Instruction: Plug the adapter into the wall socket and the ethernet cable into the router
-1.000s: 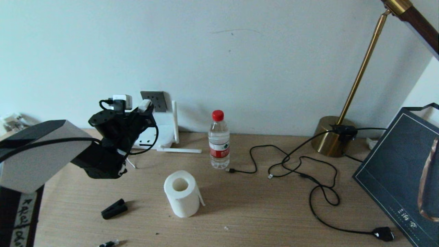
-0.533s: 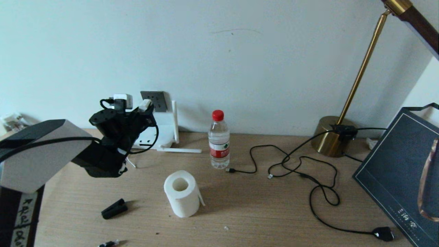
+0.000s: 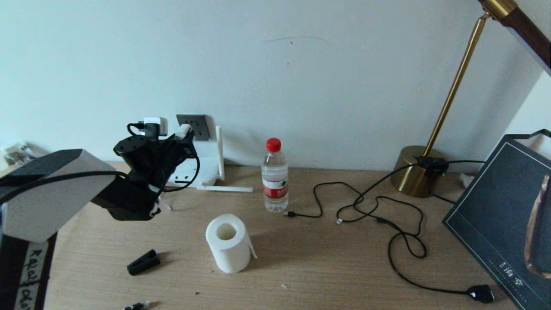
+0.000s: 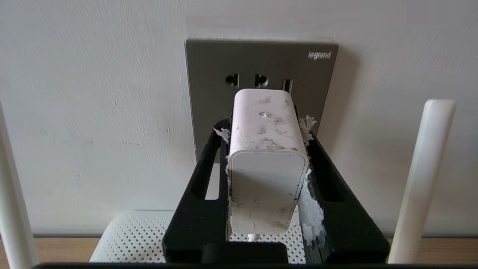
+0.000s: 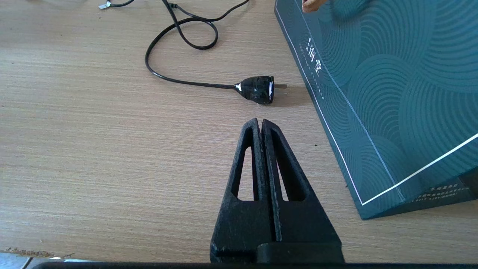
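Note:
My left gripper (image 3: 184, 131) (image 4: 266, 125) is shut on the white adapter (image 4: 267, 160) and holds it up in front of the dark grey wall socket (image 3: 194, 125) (image 4: 209, 74). The adapter's far end covers the plate's lower holes; its pins are hidden. Under it lies the white router (image 3: 202, 170) (image 4: 130, 239), with stick antennas (image 4: 422, 179) on either side. A small black plug with a pale tip (image 3: 137, 305), possibly the ethernet cable's end, lies at the table's front edge. My right gripper (image 5: 259, 121) hovers shut and empty over the table, out of the head view.
A water bottle (image 3: 275, 176), a tissue roll (image 3: 228, 243) and a black clip (image 3: 143, 262) stand on the wooden table. Thin black cables (image 3: 387, 215) run from the brass lamp base (image 3: 415, 172) to a black power plug (image 5: 257, 89). A dark teal bag (image 3: 503, 215) fills the right side.
My left gripper has edged slightly right and towards the wall with the adapter in it. Nothing else has moved.

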{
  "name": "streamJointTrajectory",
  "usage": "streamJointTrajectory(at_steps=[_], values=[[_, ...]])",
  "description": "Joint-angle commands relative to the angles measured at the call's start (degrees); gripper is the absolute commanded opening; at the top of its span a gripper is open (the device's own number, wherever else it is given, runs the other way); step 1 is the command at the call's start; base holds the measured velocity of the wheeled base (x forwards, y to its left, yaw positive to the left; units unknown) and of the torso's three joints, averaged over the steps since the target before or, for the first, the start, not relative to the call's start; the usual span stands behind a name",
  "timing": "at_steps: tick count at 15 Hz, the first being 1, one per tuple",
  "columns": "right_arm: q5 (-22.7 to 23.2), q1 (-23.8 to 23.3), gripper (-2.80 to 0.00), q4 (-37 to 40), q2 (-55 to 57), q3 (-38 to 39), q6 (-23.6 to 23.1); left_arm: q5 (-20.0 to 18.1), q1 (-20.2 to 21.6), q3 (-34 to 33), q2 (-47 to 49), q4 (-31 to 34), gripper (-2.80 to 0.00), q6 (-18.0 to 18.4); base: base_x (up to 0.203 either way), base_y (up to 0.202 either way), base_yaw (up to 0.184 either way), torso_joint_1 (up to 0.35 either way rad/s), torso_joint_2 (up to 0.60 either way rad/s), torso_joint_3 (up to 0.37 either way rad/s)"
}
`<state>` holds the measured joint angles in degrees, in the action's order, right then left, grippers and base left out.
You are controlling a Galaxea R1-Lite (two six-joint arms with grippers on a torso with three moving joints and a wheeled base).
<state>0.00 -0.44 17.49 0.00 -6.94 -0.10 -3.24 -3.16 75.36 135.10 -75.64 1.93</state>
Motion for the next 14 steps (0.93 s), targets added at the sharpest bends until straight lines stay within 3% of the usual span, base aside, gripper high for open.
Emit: streamJointTrajectory(at_steps=[1, 14], values=[[0.0, 0.0, -2.8, 0.1, 0.1, 0.0, 0.0, 0.0, 0.0, 0.2, 0.5, -0.4, -2.8, 0.0, 0.0, 0.0, 0.0, 0.0, 0.0, 0.0], [0.0, 0.0, -2.8, 0.1, 0.0, 0.0, -0.1, 0.7, 0.0, 5.8, 2.4, 2.4, -2.8, 0.0, 0.0, 0.0, 0.0, 0.0, 0.0, 0.0]])
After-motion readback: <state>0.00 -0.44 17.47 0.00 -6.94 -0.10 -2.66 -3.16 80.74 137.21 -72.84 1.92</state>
